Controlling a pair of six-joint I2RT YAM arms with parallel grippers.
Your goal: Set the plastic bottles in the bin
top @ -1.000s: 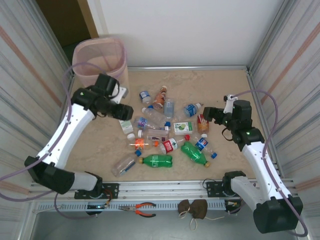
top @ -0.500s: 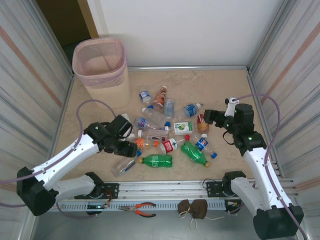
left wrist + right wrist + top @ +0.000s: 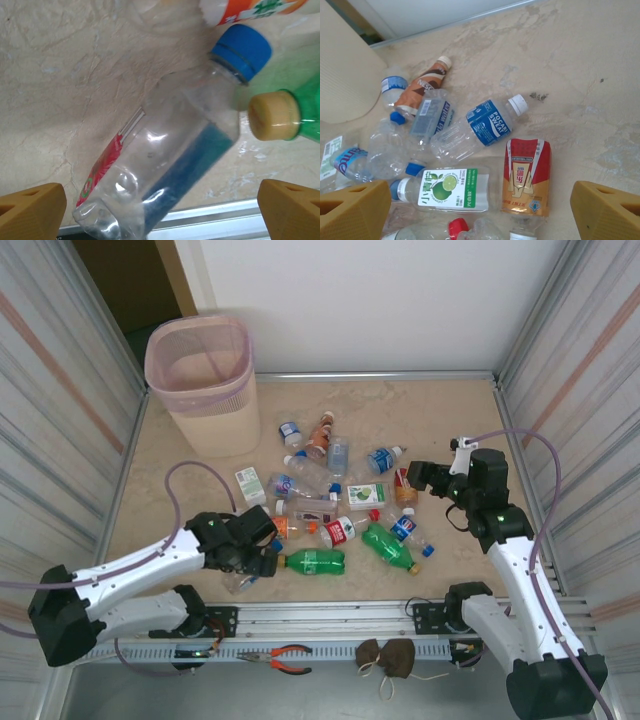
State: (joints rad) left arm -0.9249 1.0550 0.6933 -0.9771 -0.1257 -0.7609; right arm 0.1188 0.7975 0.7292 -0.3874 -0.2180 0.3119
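The bin (image 3: pixel 215 425) is standing at the far left corner of the desk (image 3: pixel 440 410). Close to the near edge, the left end effector (image 3: pixel 262 562) is hovering wide open and empty directly over a clear blue-capped bottle (image 3: pixel 170 150). That bottle is lying between its fingers (image 3: pixel 32 207), with its long axis running slantwise across the gap and its cap pointing toward a green bottle (image 3: pixel 309 115) just beside it. This arm is looking the nearer one. Toward the right edge, the right end effector (image 3: pixel 415 478) is hanging open, gripping nothing, above a red-and-gold bottle (image 3: pixel 527 175).
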